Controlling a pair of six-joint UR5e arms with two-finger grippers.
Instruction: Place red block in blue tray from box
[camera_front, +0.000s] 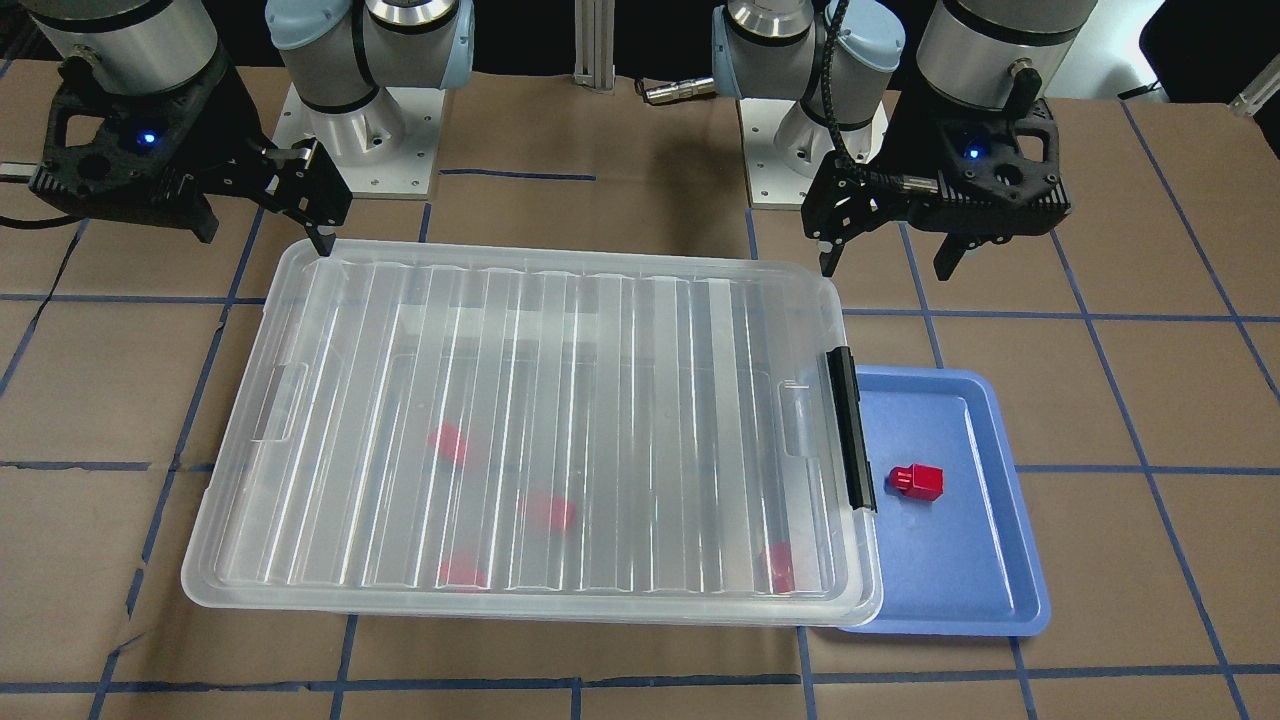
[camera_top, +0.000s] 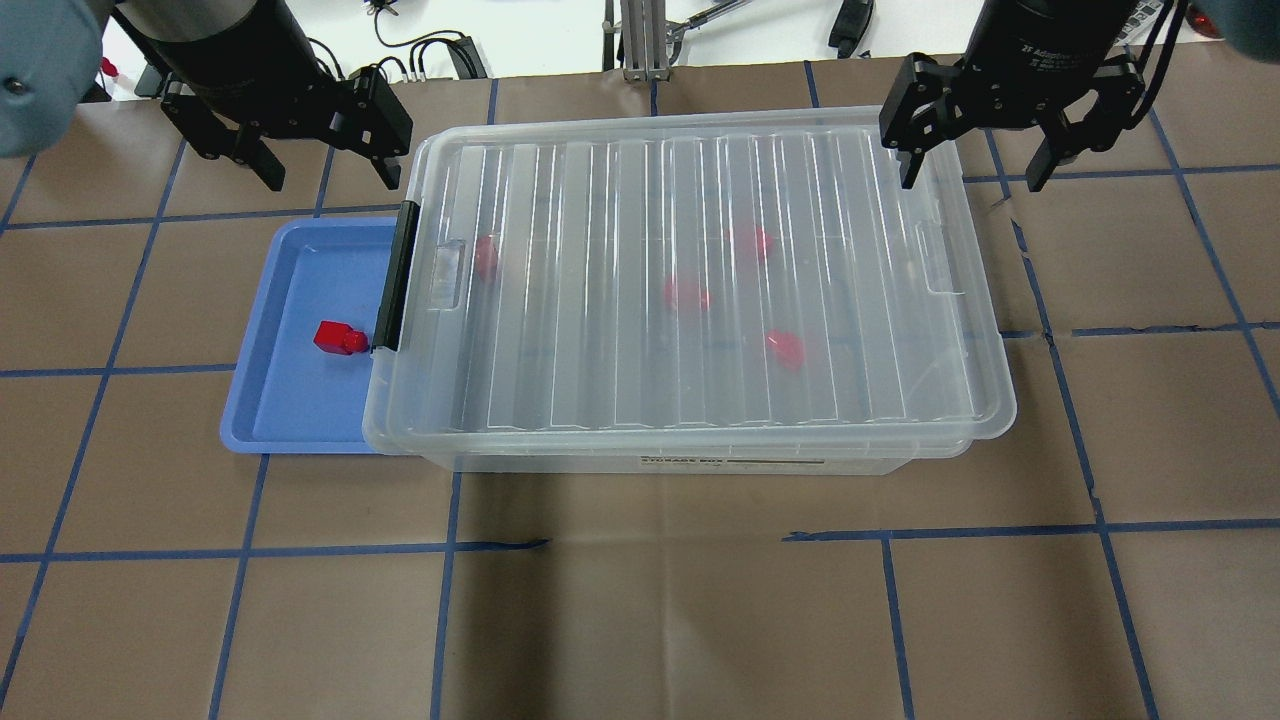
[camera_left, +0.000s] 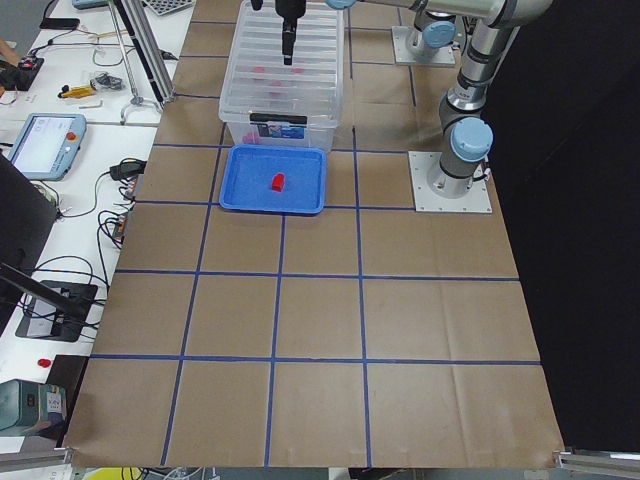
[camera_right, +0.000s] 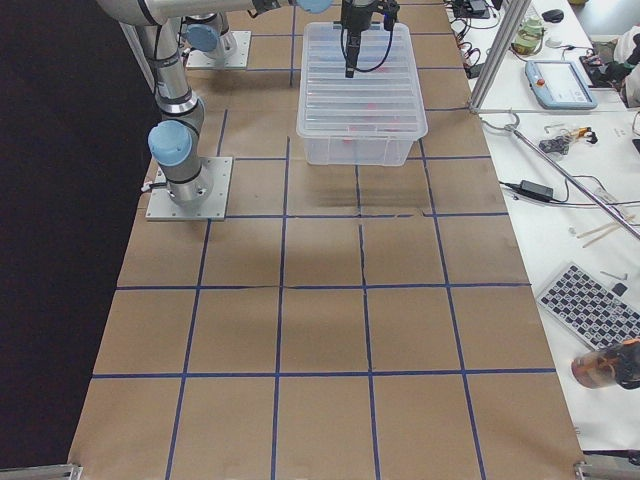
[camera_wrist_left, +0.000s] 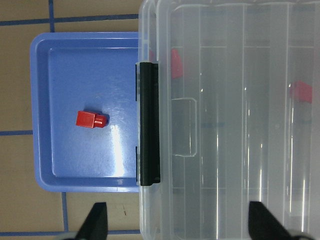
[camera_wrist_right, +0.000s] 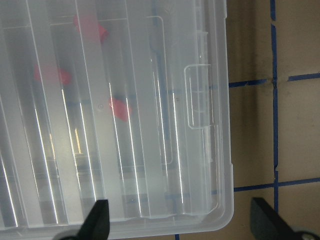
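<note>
One red block (camera_front: 918, 483) lies on its side in the blue tray (camera_front: 960, 570), also seen from overhead (camera_top: 338, 338) and in the left wrist view (camera_wrist_left: 91, 119). The clear box (camera_front: 540, 330) has its ribbed lid closed, its black latch bar (camera_front: 851, 430) over the tray's edge. Several red blocks (camera_front: 548, 512) show blurred through the lid. My left gripper (camera_top: 330, 175) is open and empty, above the table behind the tray. My right gripper (camera_top: 972, 172) is open and empty, above the box's other far corner.
The brown paper-covered table carries a blue tape grid (camera_top: 640, 540). The arm bases (camera_front: 360, 130) stand behind the box. Benches with cables and devices (camera_right: 560, 80) run along the near side.
</note>
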